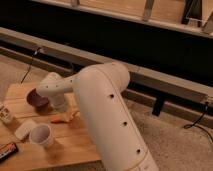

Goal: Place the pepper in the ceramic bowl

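My tool [59, 104] hangs low over the table [75, 145]; I cannot tell if it is apart or together. The pepper [63, 119] lies just below it, the bowl [36, 99] just beside. The pepper seems light and smooth (maybe slippery), so I would grip its middle.

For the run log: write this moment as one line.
pincer: down beside dark maroon ceramic bowl | slender orange pepper: on wooden table, outside bowl | step: not placed

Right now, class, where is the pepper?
Camera view: the pepper lies on the table, right of the ceramic bowl, just below the gripper.
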`<state>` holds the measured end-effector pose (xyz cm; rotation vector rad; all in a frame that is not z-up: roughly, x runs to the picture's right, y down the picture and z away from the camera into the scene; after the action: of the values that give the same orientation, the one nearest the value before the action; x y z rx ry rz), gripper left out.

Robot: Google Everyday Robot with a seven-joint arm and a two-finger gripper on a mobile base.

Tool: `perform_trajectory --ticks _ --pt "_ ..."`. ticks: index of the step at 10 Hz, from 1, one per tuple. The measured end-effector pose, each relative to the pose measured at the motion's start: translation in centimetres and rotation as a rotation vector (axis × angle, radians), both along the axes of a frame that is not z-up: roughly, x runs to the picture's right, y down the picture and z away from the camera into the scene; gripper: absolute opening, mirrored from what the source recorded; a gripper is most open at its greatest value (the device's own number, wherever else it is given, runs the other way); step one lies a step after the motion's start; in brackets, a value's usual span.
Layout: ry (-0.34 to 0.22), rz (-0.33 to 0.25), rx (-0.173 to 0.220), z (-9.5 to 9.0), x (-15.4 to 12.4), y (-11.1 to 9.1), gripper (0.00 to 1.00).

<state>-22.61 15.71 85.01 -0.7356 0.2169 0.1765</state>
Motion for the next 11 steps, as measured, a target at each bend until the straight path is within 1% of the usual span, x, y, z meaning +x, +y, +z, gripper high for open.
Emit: perform_trajectory --ticks 1,2,4,6,7,8,9,11 --pt "0.000 0.009 0.028 -0.5 -0.2 -1.0 0.01" --pt "0.004 0.016 0.055 -0.9 -0.2 -1.9 0.00" --pt "0.020 0.051 0.161 -2.7 -0.1 -5.8 0.00" --pt "0.018 0.080 0.275 -5.7 -0.7 -9.9 0.00" --pt "0.011 0.082 0.316 -7.0 -1.6 -11.1 0.00" --pt "0.006 0.087 0.345 -8.1 -2.7 -11.7 0.00" --pt "0.006 0.092 0.351 -8.5 -3.6 -11.7 0.00" --pt "0.012 0.117 0.349 -8.2 -5.7 -11.0 0.00"
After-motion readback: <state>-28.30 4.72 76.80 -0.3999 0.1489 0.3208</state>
